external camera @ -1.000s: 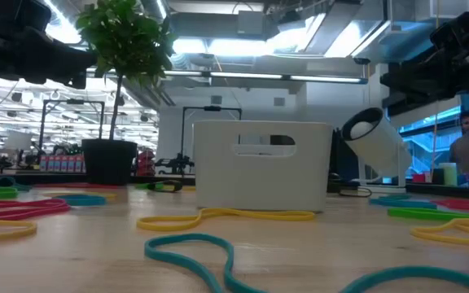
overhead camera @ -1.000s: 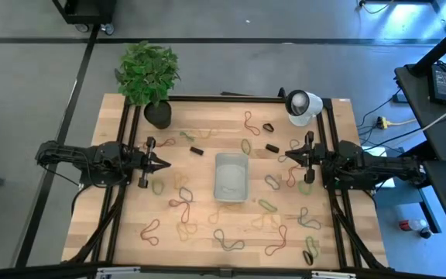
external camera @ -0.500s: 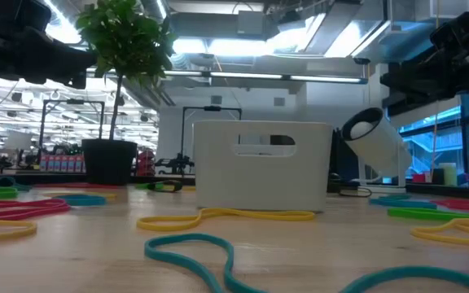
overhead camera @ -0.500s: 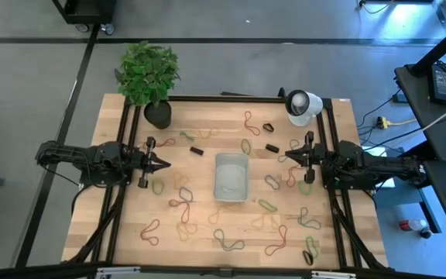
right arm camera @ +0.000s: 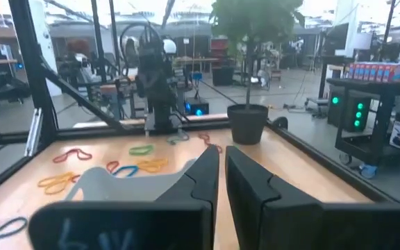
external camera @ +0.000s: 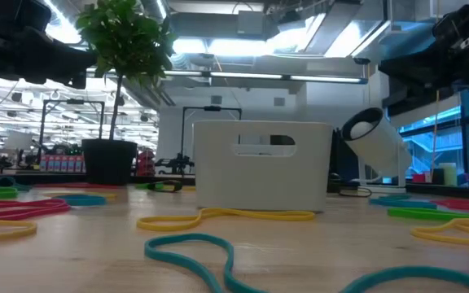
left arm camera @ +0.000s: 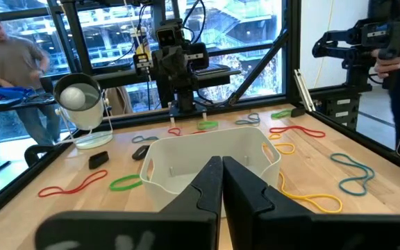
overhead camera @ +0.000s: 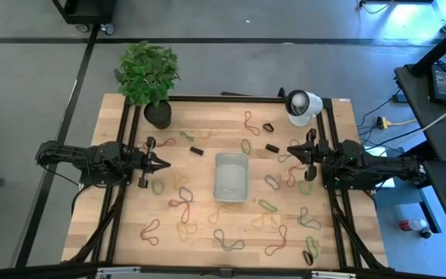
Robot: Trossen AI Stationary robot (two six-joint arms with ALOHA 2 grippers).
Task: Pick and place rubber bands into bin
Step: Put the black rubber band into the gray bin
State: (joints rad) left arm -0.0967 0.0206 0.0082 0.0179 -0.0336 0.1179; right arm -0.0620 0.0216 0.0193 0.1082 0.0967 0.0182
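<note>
The bin (overhead camera: 231,177) sits near the middle of the wooden table (overhead camera: 130,232), open side up, and it serves as the landmark here. The rubber bands (overhead camera: 180,203) lie scattered on the boards all around it: a yellow one (external camera: 226,216) just in front of its near wall in the low view, a teal one (external camera: 210,248) closer to that camera, and red, green and orange loops on both sides. None shows clearly inside the bin.

The left gripper (overhead camera: 163,163) hangs to the left of the bin, pointing at it, its fingers (left arm camera: 207,187) pressed together with nothing between them. The right gripper (overhead camera: 290,151) hangs to the right of the bin, also facing it; its fingers (right arm camera: 203,173) stand only a narrow slit apart and hold nothing.

Beyond the bin, toward the far left corner, stands a potted plant (overhead camera: 149,77); toward the far right corner a round white lamp-like object (overhead camera: 302,105). Two small dark blocks (overhead camera: 196,150) lie between these and the bin (on bare wood). A person (left arm camera: 19,66) shows in the room behind the table.
</note>
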